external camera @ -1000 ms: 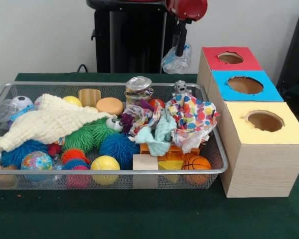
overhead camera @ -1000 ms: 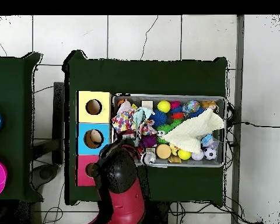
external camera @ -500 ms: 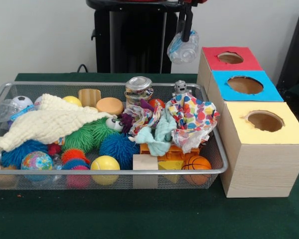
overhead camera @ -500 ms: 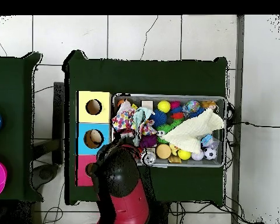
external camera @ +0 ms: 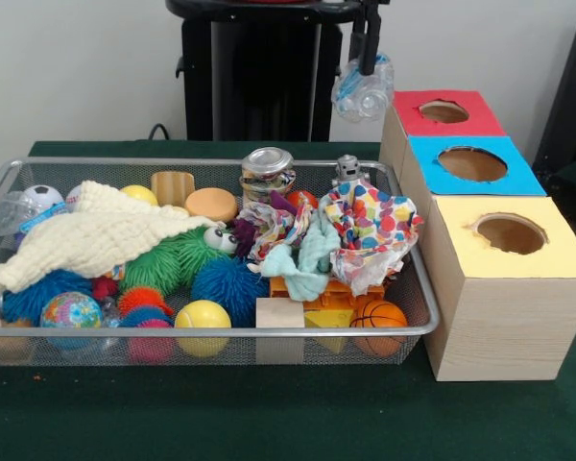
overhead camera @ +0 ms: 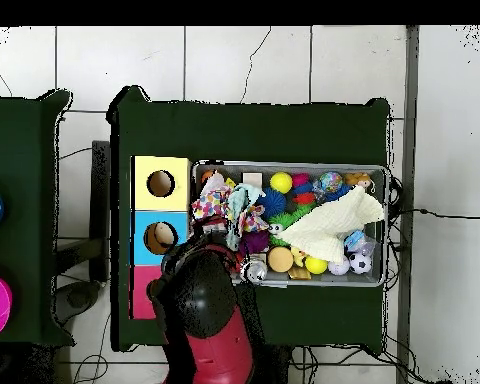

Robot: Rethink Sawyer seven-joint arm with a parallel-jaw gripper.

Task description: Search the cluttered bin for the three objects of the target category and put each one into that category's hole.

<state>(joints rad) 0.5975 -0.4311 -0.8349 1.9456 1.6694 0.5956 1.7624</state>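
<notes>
My gripper [external camera: 369, 65] hangs at the top of the front view, shut on a crumpled clear plastic bottle [external camera: 363, 93]. The bottle is in the air just left of the red box [external camera: 413, 121], level with its top, beside its hole [external camera: 444, 111]. The blue box [external camera: 432, 161] and the yellow box [external camera: 461, 240] stand in a row in front of it. In the overhead view the arm [overhead camera: 206, 300] covers the gripper, the bottle and most of the red box [overhead camera: 141, 290]. Another clear bottle [external camera: 14, 209] lies at the left end of the wire bin [external camera: 211, 336].
The bin holds a cream cloth [external camera: 96, 235], a spotted cloth [external camera: 374, 226], spiky balls [external camera: 226, 283], a tin can [external camera: 267, 171], a small robot figure [external camera: 347, 171], wooden blocks [external camera: 280, 313] and several balls. In the overhead view the bin [overhead camera: 289, 164] lies right of the boxes.
The gripper has risen and moved right with the bottle, from over the bin's back corner to beside the red box.
</notes>
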